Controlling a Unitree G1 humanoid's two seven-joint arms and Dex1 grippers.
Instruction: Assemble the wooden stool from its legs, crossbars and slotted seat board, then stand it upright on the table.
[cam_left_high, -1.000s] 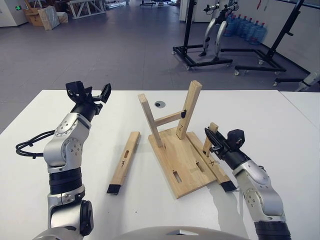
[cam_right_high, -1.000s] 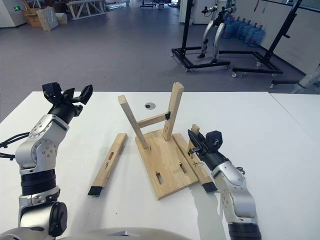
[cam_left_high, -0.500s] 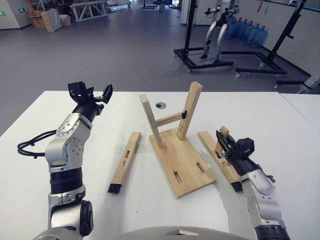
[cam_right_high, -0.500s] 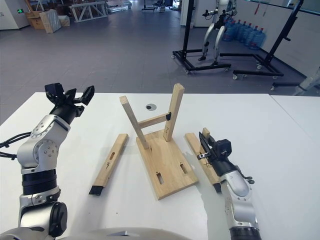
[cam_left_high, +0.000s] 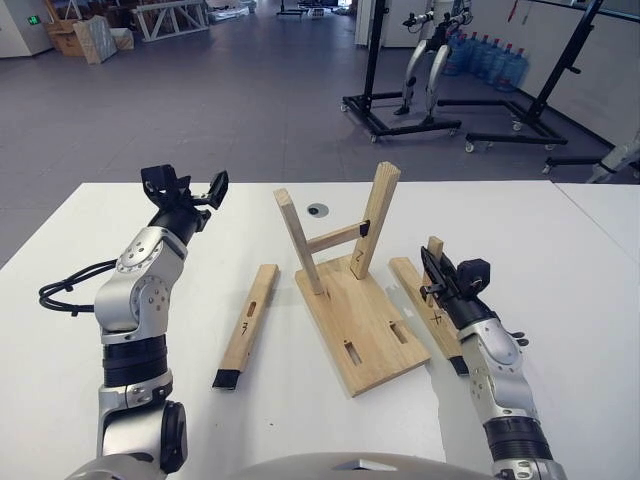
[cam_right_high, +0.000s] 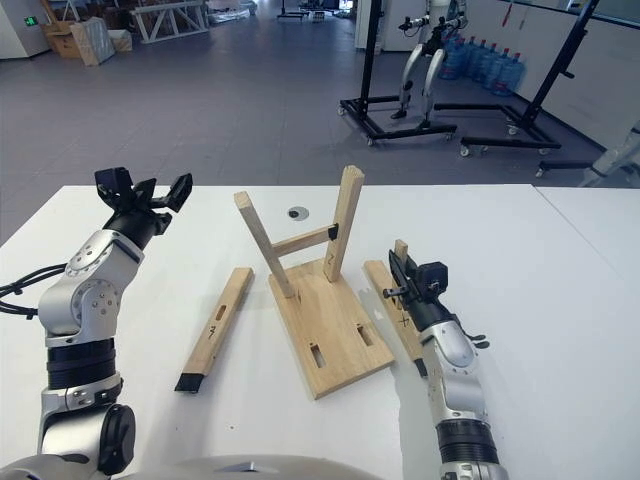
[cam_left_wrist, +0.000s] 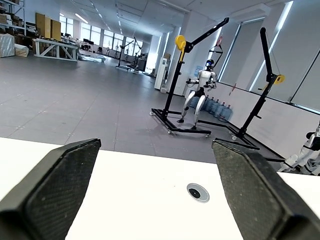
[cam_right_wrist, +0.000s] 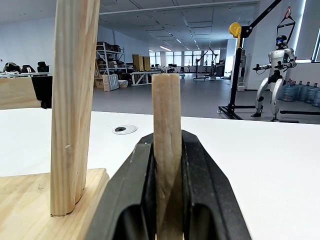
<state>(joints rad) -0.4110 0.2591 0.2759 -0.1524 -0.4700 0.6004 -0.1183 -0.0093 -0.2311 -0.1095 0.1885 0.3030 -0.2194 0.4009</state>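
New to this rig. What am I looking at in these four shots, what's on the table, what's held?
This is a humanoid robot with two arms, each ending in a two-finger end effector. The two wide pictures come from a stereo camera in its head, looking down over the arms; the other two come from cameras on the wrists. On the white table lies the slotted seat board, with two legs standing in it, joined by a crossbar. One loose leg lies flat left of the board, a second leg flat right of it. The left end effector hangs over the table's far left, open, holding nothing. The right end effector, over the second leg, is shut on a short wooden piece, probably another crossbar.
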